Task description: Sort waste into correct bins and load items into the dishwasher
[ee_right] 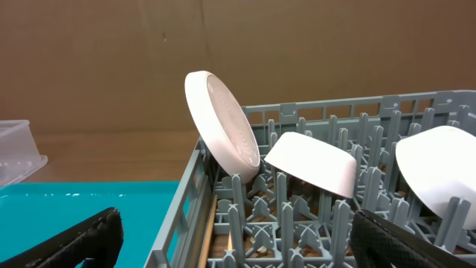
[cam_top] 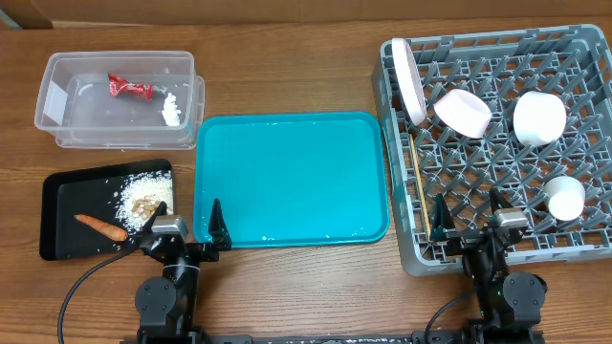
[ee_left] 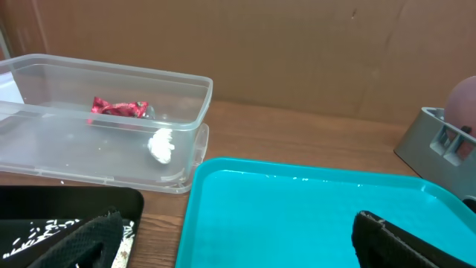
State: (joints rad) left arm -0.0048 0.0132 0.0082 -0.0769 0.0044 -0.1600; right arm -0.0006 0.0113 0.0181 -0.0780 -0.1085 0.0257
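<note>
The clear tub [cam_top: 59,91] at the back left holds the red wrapper [cam_top: 128,87] and the white tissue wad [cam_top: 172,109]; both also show in the left wrist view, wrapper [ee_left: 119,108] and tissue [ee_left: 161,146]. The black tray [cam_top: 61,196] holds beige shell scraps [cam_top: 142,197] and the orange carrot [cam_top: 100,226]. The grey rack [cam_top: 574,244] holds the white plate [cam_top: 409,80] on edge, the pale-pink bowl [cam_top: 463,112], the white bowl [cam_top: 539,118], the white cup [cam_top: 564,198] and chopsticks [cam_top: 418,183]. My left gripper [cam_top: 186,222] and right gripper [cam_top: 470,212] are both open and empty at the front.
The teal serving tray [cam_top: 292,179] lies between the black tray and the rack, bare of objects. It fills the lower part of the left wrist view [ee_left: 312,216]. A cardboard wall stands behind the table.
</note>
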